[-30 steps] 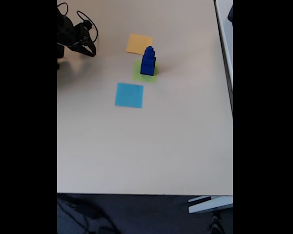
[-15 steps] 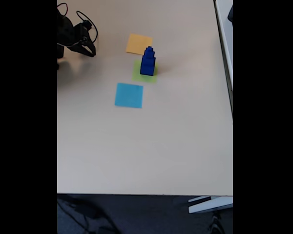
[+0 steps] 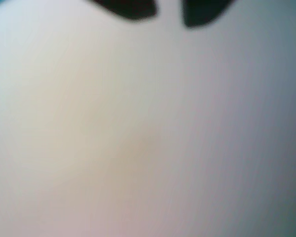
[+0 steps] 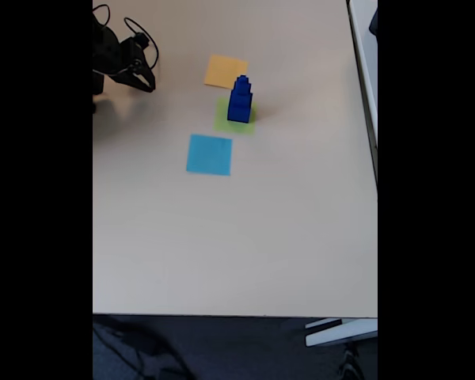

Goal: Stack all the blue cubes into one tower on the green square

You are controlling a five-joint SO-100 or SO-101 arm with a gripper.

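Observation:
In the fixed view the blue cubes point(image 4: 240, 100) stand as one stepped tower, largest at the bottom, on the green square point(image 4: 234, 117). My gripper point(image 4: 149, 81) hangs far to the left of the tower, near the table's back left corner, clear of every cube. In the wrist view its two dark fingertips point(image 3: 133, 7) reach in from the top edge with a narrow gap between them, though the gripper point(image 3: 168, 12) is shut and holds nothing, with only blurred bare tabletop below.
An orange square patch point(image 4: 226, 71) lies just behind the tower and a light-blue square patch point(image 4: 210, 154) in front of it. The table's point(image 4: 245, 237) front edge runs across the lower part of the fixed view, its right edge near the frame's right side.

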